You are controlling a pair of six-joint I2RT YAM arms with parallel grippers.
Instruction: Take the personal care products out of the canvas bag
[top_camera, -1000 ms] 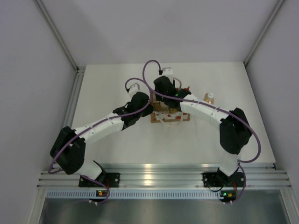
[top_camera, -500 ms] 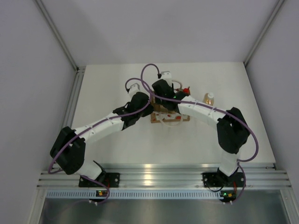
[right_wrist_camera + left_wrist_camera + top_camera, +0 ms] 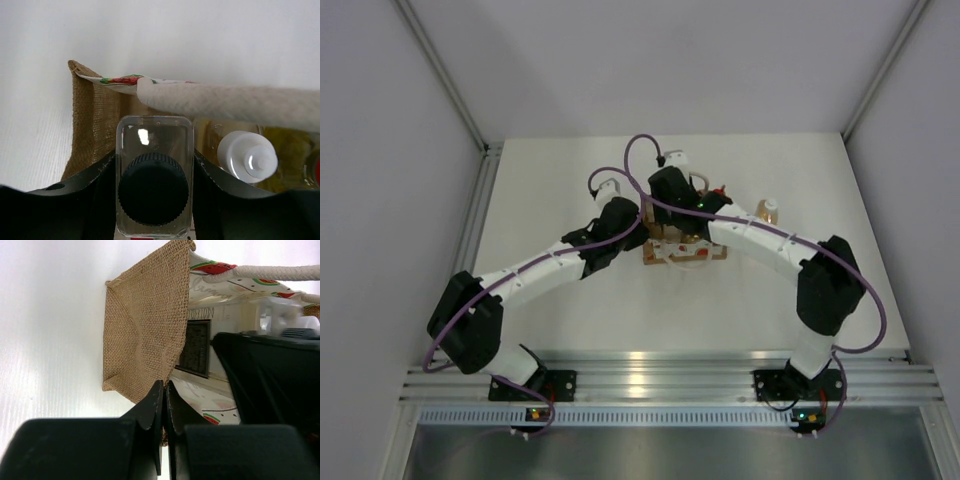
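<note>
The canvas bag [image 3: 692, 250] stands at mid-table, tan burlap with white handles. My left gripper [image 3: 642, 224] is shut on the bag's left wall edge [image 3: 145, 330], the jaws pinched on the burlap [image 3: 165, 390]. My right gripper [image 3: 686, 222] is over the bag's mouth, shut on the clear squarish bottle with a dark cap [image 3: 155, 187], one finger on each side. An amber bottle with a white cap [image 3: 247, 156] stands in the bag beside it, under the white handle [image 3: 225, 102]. A red cap [image 3: 316, 172] shows at the frame edge. Another amber bottle [image 3: 767, 211] stands on the table, right of the bag.
The white table [image 3: 560, 180] is walled by white panels on three sides. An aluminium rail [image 3: 650, 380] runs along the near edge by the arm bases. The right gripper's black body [image 3: 270, 380] fills the bag's mouth in the left wrist view.
The right wrist has shifted slightly over the bag and its elbow has swung outward towards the near right. The left arm and the bag have stayed put.
</note>
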